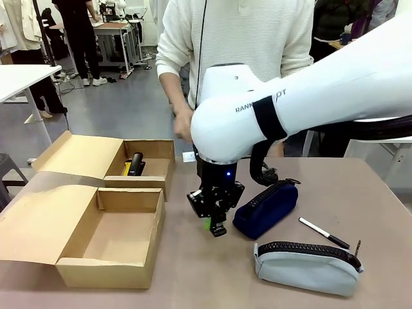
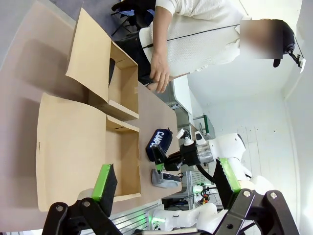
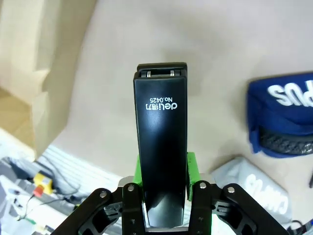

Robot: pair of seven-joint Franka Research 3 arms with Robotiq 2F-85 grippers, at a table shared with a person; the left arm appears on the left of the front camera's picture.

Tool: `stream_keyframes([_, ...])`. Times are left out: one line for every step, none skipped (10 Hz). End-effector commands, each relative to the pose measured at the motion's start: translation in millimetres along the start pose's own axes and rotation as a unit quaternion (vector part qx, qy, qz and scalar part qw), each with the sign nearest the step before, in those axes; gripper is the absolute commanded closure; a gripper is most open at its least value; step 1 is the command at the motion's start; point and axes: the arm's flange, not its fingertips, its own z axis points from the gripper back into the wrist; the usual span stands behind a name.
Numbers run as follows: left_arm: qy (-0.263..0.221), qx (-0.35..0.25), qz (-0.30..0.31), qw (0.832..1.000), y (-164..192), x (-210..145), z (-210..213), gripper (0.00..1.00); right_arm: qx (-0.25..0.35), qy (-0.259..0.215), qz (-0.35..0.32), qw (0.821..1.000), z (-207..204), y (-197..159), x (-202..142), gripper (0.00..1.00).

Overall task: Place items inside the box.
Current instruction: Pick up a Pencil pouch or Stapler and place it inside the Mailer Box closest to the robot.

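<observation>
The right arm reaches across the middle of the table point(image 1: 360, 193), and the right gripper point(image 1: 214, 223) points down at it. Its green pads are clamped on a black stapler point(image 3: 161, 122), gripped by one end so the rest sticks out past the fingers. The stapler hangs low over bare tabletop, between the near box point(image 1: 109, 273) and the pouch point(image 1: 266, 210). I can't tell whether its tip touches the surface.

Both cardboard boxes sit at the robot's left with their flaps open. The far box point(image 1: 158, 149) holds the yellow knife point(image 1: 134, 165). The navy pouch lies just right of the gripper, and the grey pencil case point(image 1: 306, 265) lies in front of it, nearer the robot. The marker point(image 1: 324, 233) lies between the two, off to the right, touching neither.

The left gripper point(image 2: 166, 178) hangs high above the table with its jaws wide apart and nothing between them. It looks down on the boxes.

A person point(image 1: 238, 38) stands at the far side, one hand point(image 1: 183, 122) held low near the table edge behind the arm.
</observation>
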Motion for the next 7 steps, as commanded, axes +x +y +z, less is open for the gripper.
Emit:
stream_keyframes([-0.003,-0.008,-0.010,1.000,-1,0,-1,0.00,0.055,-0.014,-0.073,0.996,17,51,-29,0.63])
stream_keyframes([-0.003,-0.008,-0.010,1.000,-1,0,-1,0.00,0.068,-0.018,-0.143,0.987,21,92,-40,0.63])
stream_keyframes([-0.003,-0.008,-0.010,1.000,-1,0,-1,0.00,0.076,-0.035,-0.178,0.980,21,126,-42,0.63])
stream_keyframes([-0.003,-0.008,-0.010,1.000,-1,0,-1,0.00,0.076,-0.059,-0.199,0.975,17,158,-39,0.63])
stream_keyframes([-0.003,-0.008,-0.010,1.000,-1,0,-1,0.00,0.074,-0.084,-0.230,0.967,14,187,-31,0.63])
stream_keyframes([-0.003,-0.008,-0.010,1.000,-1,0,-1,0.00,0.063,-0.104,-0.246,0.962,8,213,-14,0.63])
stream_keyframes([-0.003,-0.008,-0.010,1.000,-1,0,-1,0.00,0.043,-0.119,-0.271,0.954,1,229,3,0.63])
